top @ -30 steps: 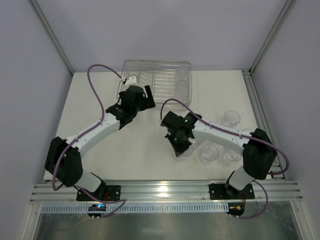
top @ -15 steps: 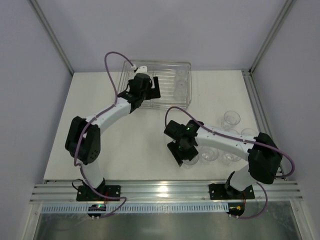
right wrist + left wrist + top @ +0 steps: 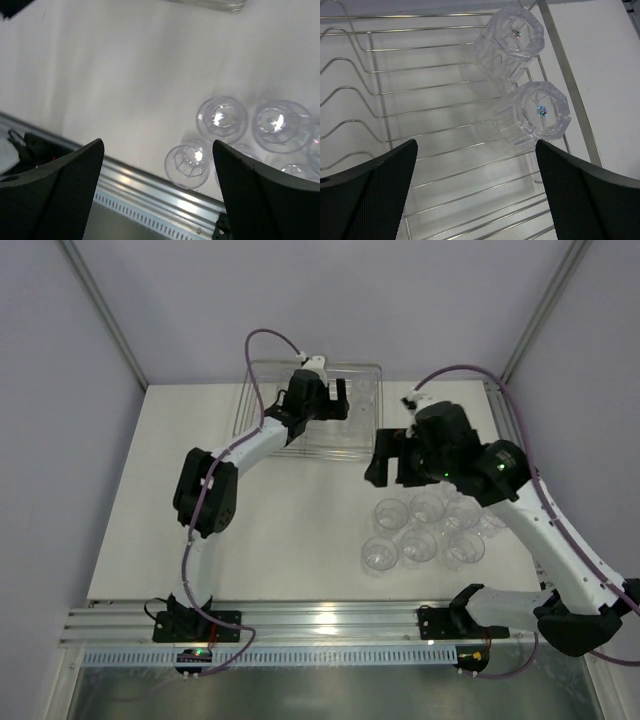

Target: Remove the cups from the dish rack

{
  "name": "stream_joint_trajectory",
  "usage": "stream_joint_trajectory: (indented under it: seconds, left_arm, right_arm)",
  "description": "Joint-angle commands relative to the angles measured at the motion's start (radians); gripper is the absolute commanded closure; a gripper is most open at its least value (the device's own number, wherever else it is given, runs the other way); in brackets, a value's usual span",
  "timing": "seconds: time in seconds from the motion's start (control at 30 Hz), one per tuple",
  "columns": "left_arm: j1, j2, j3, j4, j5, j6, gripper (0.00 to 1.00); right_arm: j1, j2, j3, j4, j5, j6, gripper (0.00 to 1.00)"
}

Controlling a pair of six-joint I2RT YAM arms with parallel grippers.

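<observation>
Cups (image 3: 535, 117): we are viewing two just ahead of the released left claw (image 3: 476, 150), other cups (image 3: 221, 119) below the released right claw (image 3: 157, 145).

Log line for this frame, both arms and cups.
left gripper: open over rack | rack: two cups bottom-up | right gripper: open, empty, raised near table cups

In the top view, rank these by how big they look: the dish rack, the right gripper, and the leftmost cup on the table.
1. Dish rack
2. Right gripper: it hangs above the table, nearer the camera, so it looks bigger than it is
3. Cup
</observation>
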State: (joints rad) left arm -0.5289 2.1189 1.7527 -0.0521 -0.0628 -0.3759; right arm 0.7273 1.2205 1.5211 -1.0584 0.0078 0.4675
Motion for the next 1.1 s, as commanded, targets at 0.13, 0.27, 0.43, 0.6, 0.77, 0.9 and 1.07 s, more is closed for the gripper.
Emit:
stream_joint_trajectory:
  seconds: [0.13, 0.27, 0.43, 0.6, 0.77, 0.9, 1.07]
  left_arm:
    - [-0.002, 0.151, 0.08, 0.211, 0.184, 0.015, 0.0]
    - [-0.003, 0.214, 0.108, 0.302, 0.225, 0.028, 0.0]
    - [-0.008, 0.308, 0.186, 0.369, 0.31, 0.061, 0.0]
    - [-0.02, 0.38, 0.241, 0.48, 0.343, 0.069, 0.0]
    - [-0.033, 0.458, 0.33, 0.448, 0.324, 0.063, 0.0]
    - [-0.037, 0.47, 0.338, 0.429, 0.327, 0.061, 0.09]
    - [-0.037, 0.438, 0.32, 0.386, 0.353, 0.066, 0.53]
  right_arm:
    - [-0.293, -0.046, -0.013, -0.048, 0.047, 0.013, 0.07]
    - [-0.341, -0.033, -0.038, -0.026, 0.008, 0.003, 0.06]
    - [-0.4, -0.019, -0.052, -0.022, -0.077, -0.018, 0.06]
    - [-0.445, -0.015, -0.071, -0.02, -0.107, -0.053, 0.06]
    - [-0.494, -0.009, -0.093, -0.018, -0.144, -0.078, 0.07]
    - [-0.503, -0.007, -0.101, -0.014, -0.154, -0.089, 0.06]
    - [-0.503, -0.004, -0.117, 0.0, -0.167, -0.09, 0.07]
